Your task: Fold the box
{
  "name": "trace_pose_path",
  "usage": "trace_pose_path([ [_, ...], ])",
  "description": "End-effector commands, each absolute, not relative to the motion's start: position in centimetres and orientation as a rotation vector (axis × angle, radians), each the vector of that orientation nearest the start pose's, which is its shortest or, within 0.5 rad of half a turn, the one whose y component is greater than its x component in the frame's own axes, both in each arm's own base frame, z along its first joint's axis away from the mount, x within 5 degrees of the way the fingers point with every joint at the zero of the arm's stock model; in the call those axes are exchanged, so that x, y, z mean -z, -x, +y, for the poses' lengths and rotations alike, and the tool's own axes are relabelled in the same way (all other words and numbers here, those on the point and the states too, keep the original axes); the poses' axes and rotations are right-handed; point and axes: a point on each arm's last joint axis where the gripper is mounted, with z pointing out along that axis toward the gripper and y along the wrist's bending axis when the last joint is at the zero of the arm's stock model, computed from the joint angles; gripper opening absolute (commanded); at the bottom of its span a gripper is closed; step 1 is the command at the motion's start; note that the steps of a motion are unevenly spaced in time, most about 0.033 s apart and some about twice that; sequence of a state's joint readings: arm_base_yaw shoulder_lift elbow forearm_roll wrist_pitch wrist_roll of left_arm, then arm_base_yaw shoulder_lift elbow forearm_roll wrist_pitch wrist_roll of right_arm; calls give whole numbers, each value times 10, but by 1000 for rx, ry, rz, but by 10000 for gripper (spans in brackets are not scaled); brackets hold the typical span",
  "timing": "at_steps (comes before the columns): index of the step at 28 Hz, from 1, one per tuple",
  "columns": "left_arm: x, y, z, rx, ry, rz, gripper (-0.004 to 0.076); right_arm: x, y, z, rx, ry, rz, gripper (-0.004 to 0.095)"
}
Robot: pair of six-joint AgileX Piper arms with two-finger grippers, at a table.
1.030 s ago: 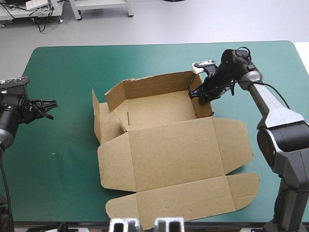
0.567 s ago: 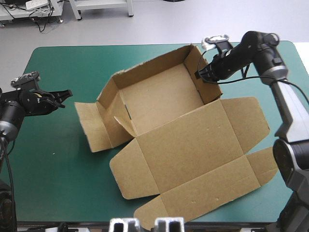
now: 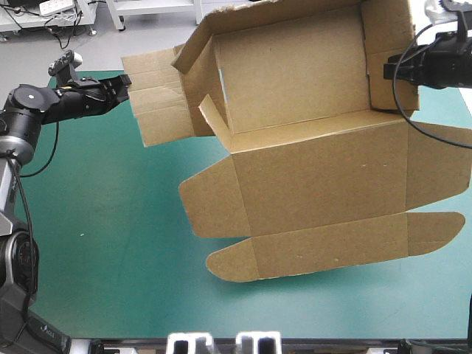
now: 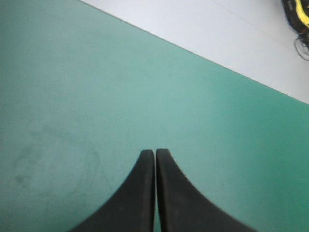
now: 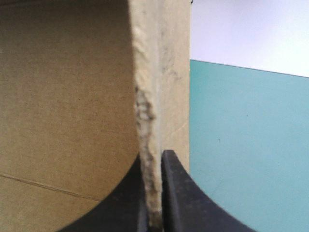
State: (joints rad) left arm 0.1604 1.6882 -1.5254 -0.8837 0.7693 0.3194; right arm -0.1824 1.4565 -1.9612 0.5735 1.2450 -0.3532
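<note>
High view: I see the box [image 3: 310, 147] hanging tilted above the teal-green cover [image 3: 96, 243], its long axis across the table. Its loose side flap [image 3: 158, 110] is just beside my left gripper [image 3: 122, 90].
Left wrist view: fingers closed together, holding nothing.
Right wrist view: my right gripper [image 5: 154, 157] pinches the box's wall edge.

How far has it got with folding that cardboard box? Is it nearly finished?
Roughly halfway, I'd judge. Done: the box has its back and right walls raised. In hand: the right gripper is shut on the right wall, tilting the box up; the left gripper is shut, holding nothing. Left: the left side flap splays outward, and the lid is unfolded.
</note>
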Motion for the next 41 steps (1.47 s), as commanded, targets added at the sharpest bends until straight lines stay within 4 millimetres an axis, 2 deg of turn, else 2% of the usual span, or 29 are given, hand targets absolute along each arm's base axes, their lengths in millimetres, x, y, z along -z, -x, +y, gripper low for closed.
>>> trace_pose_path([
  [1,-399,-388,3,925,189,2023,-3,-551,-236,-4,-414,252,1960,-24],
  [5,-403,-392,-6,1075,111,1989,-3,-557,-228,0,-457,282,1914,-24],
  [10,-416,-392,-12,1254,58,1841,-3,-563,-216,2,-431,292,1894,-24],
  [15,-434,-384,-6,1535,-4,1618,-3,-563,-215,2,-417,286,1897,-24],
  [18,-436,-378,-3,1637,-64,1576,-3,-564,-215,4,-450,291,1886,-24],
  [27,-437,-371,-6,1653,-83,1641,-4,-567,-216,9,-540,306,1843,-24],
  [38,-471,-341,-13,1609,-168,1589,-4,-560,-238,5,-609,277,1843,-24],
  [41,-477,-336,-9,1553,-201,1575,-4,-556,-245,3,-611,264,1858,-24],
])
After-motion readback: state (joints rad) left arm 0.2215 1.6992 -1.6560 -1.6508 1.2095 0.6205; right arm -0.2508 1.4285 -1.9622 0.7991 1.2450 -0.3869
